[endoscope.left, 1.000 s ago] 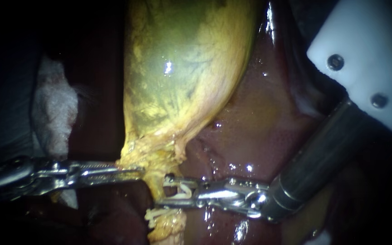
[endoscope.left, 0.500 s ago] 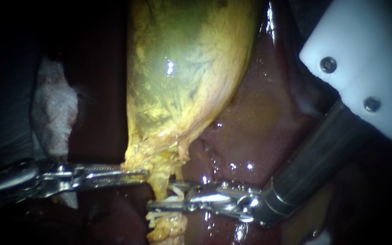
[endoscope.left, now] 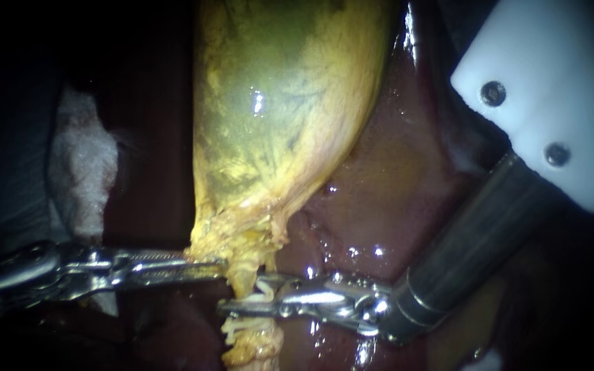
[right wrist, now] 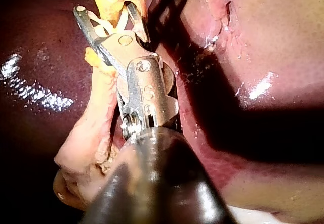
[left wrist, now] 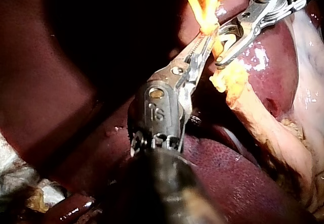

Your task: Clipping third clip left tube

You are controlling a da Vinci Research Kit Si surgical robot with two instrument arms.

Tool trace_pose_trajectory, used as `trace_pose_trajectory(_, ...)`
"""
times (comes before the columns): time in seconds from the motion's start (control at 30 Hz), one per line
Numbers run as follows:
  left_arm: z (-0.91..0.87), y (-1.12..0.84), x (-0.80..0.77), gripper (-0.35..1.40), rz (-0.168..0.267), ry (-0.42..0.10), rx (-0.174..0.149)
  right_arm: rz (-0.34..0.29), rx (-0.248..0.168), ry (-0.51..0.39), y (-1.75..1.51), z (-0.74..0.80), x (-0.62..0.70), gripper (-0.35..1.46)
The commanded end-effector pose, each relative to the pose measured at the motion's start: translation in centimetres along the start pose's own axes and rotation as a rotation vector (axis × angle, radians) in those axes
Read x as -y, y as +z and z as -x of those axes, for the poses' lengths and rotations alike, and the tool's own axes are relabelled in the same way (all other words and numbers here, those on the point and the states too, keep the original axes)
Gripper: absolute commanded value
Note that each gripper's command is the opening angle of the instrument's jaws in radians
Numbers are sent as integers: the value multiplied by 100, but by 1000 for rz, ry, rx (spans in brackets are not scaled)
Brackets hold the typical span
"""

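Dark red liver lies behind the gallbladder. Under it the left instrument clamps the tube — just below, the right instrument holds a pale clip in its jaws, astride that tube.

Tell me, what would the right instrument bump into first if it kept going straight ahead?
The yellow tube. The right instrument points across it, and the tube sits between its jaws, which hold a white clip. What lies beyond looks dark; depth is unclear.

Liver wet, glossy; gallbladder smooth, shiny; right instrument polished metal; clip perhaps plastic.
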Motion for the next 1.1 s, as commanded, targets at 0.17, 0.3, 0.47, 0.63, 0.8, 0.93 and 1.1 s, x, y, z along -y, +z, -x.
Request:
trace_pose_trajectory(0.17,0,0,0,-35,0,0,0,-2,-6,46,-3,2,0,-3)
trace_pose_trajectory(0.3,-1,-1,0,-35,0,0,0,5,-12,75,-5,2,-1,-31)
trace_pose_trajectory(0.47,-1,-1,-1,-35,0,0,0,4,-13,87,-5,2,-1,-35)
trace_pose_trajectory(0.63,-1,-1,-1,-35,0,0,0,4,-13,93,-5,2,-1,-35)
trace_pose_trajectory(0.8,-1,-1,-1,-35,0,0,0,4,-13,93,-5,2,-1,-35)
trace_pose_trajectory(0.93,-1,-1,-1,-35,0,0,0,4,-13,93,-5,2,-1,-35)
trace_pose_trajectory(1.1,-1,-1,-1,-35,0,0,0,3,-13,92,-5,3,0,-35)
